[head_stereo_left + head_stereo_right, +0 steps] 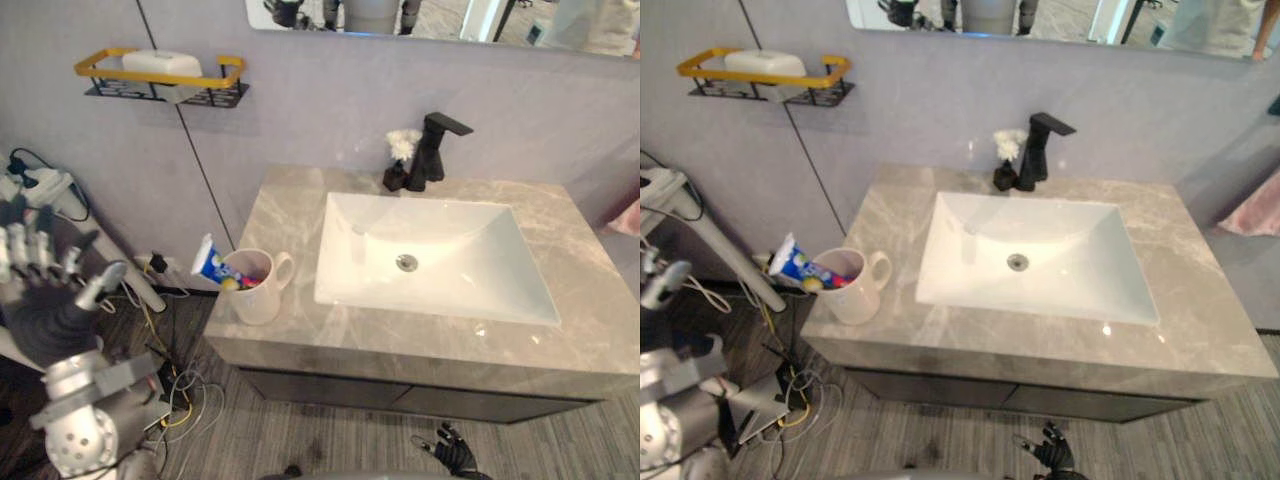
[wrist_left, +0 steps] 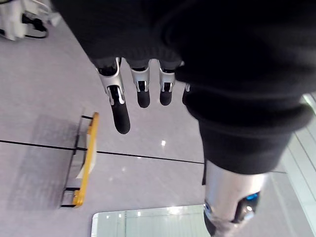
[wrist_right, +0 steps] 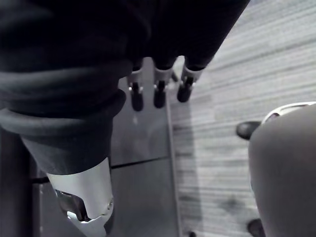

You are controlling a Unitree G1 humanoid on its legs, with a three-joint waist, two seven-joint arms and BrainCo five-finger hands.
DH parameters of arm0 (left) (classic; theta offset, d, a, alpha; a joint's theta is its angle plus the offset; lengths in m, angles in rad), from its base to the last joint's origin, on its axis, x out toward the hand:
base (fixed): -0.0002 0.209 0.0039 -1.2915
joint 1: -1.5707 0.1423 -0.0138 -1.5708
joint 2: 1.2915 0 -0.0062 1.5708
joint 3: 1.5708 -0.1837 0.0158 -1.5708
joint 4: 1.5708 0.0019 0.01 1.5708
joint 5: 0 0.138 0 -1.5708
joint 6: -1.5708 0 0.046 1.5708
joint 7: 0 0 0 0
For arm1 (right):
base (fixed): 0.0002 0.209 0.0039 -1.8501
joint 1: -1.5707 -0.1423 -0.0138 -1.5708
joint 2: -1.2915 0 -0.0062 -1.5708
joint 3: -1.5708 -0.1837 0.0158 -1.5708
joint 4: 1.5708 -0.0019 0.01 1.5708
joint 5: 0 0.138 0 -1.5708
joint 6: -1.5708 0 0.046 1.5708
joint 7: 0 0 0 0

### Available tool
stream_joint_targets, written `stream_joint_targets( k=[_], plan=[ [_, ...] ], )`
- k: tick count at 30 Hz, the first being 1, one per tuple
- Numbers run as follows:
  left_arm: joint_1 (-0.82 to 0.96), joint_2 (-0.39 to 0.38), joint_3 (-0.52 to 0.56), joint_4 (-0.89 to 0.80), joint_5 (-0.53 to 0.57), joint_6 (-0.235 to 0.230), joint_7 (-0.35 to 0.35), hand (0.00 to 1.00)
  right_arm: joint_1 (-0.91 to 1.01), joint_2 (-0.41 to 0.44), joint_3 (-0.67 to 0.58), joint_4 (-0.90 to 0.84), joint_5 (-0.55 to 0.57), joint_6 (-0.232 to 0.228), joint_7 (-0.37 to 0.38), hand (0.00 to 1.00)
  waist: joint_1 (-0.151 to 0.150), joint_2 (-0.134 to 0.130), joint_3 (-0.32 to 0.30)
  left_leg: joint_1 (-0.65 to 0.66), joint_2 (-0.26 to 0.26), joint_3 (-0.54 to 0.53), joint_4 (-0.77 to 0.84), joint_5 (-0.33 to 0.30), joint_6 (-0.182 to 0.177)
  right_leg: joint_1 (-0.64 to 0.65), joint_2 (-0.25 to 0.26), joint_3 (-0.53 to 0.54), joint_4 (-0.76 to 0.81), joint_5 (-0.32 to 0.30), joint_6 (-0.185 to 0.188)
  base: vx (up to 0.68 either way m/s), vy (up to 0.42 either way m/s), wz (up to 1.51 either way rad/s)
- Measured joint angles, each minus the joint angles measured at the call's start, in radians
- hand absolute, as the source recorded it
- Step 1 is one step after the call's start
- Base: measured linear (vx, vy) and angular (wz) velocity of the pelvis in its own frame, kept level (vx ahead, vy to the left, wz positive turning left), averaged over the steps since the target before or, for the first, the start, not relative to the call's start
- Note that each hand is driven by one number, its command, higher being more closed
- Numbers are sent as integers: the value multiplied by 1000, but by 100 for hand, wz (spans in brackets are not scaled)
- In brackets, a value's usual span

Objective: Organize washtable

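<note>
With the toothpaste [image 1: 211, 263] in the mug [image 1: 258, 298] on the counter [image 1: 590, 262], tidying appears largely complete; the left hand [image 1: 40, 300] and right hand [image 3: 159, 95] are empty, fingers relaxed.

A grey marble bench [image 1: 590, 250] carries a white mug [image 1: 257, 288] near its front left corner, a sunken white basin [image 1: 430, 255], and a black faucet [image 1: 435, 150] behind the basin.

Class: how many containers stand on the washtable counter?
2. A white mug holding a toothpaste tube stands at the front left corner; a small dark pot with a white tuft sits at the back beside the black faucet. None appears hidden.
</note>
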Motion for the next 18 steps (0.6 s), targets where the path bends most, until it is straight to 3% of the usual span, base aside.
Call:
stream_joint_targets(
  k=[8, 14, 18],
  plan=[
    [65, -87, -160, 117, -53, 48, -71, 100, -17, 18, 14, 13, 1, 0, -2, 0, 22, -12, 10, -7, 5, -1, 1, -1, 0, 0, -5, -15, 20, -7, 3, -19, -10, 5],
    [87, -110, -234, 239, -71, 79, -100, 100, -16, 42, 54, -34, 1, -1, -3, 0, 27, -24, 15, -6, 4, 5, 11, -9, 9, -2, -14, -25, 42, -7, 3, -26, 9, 3],
    [88, -114, -275, 289, -71, 93, -101, 100, -9, 42, 55, -66, 1, -1, -5, 0, 48, -25, 15, -7, 5, 14, 24, -21, 9, -5, -17, -26, 52, -8, 4, -20, 4, -5]
  ],
)
